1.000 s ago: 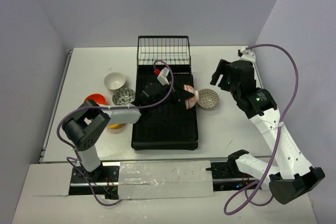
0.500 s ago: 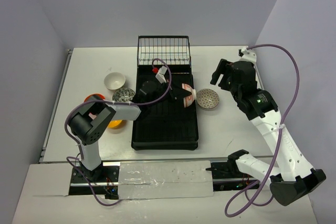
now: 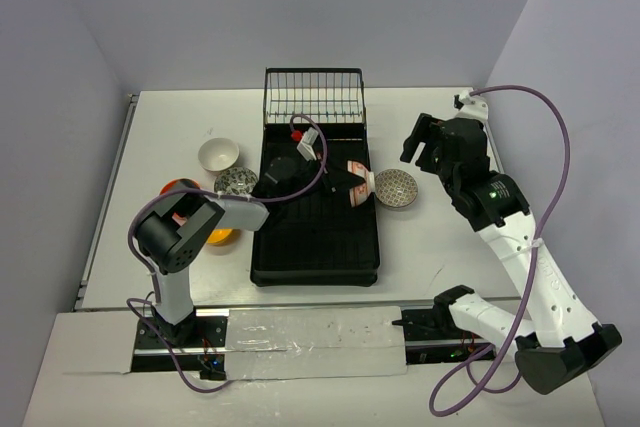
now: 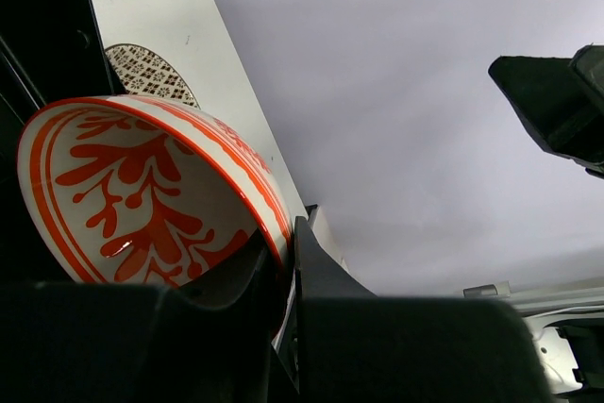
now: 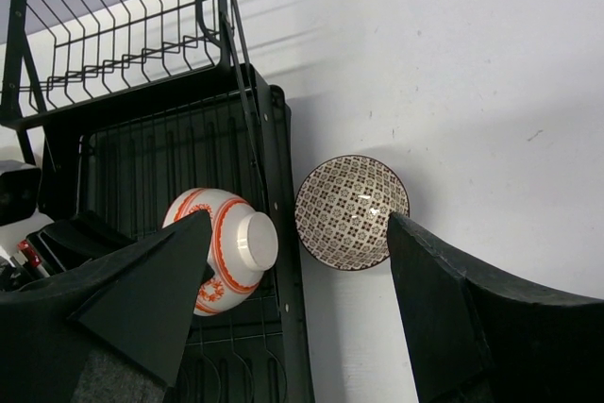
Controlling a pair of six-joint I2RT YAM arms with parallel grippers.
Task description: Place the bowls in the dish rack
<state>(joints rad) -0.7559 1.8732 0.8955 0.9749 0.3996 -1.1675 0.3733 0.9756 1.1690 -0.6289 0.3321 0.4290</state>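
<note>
My left gripper (image 3: 343,180) is shut on the rim of the red-on-white bowl (image 3: 360,182) and holds it on its side over the right edge of the black dish rack (image 3: 315,237). In the left wrist view the fingers (image 4: 311,271) pinch that bowl's rim (image 4: 142,186). My right gripper (image 3: 424,143) is open and empty, hovering above the brown-and-white patterned bowl (image 3: 396,188), which sits on the table just right of the rack. The right wrist view shows both bowls, the held one (image 5: 222,247) and the patterned one (image 5: 351,211), between its open fingers.
Left of the rack are a white bowl (image 3: 218,154), a grey speckled bowl (image 3: 236,184), a red-orange bowl (image 3: 178,190) and a yellow-orange bowl (image 3: 222,238) partly under my left arm. The upright wire basket (image 3: 312,97) stands at the rack's far end.
My left arm has shifted its elbow and kept the held bowl in about the same place. The right arm has not moved.
</note>
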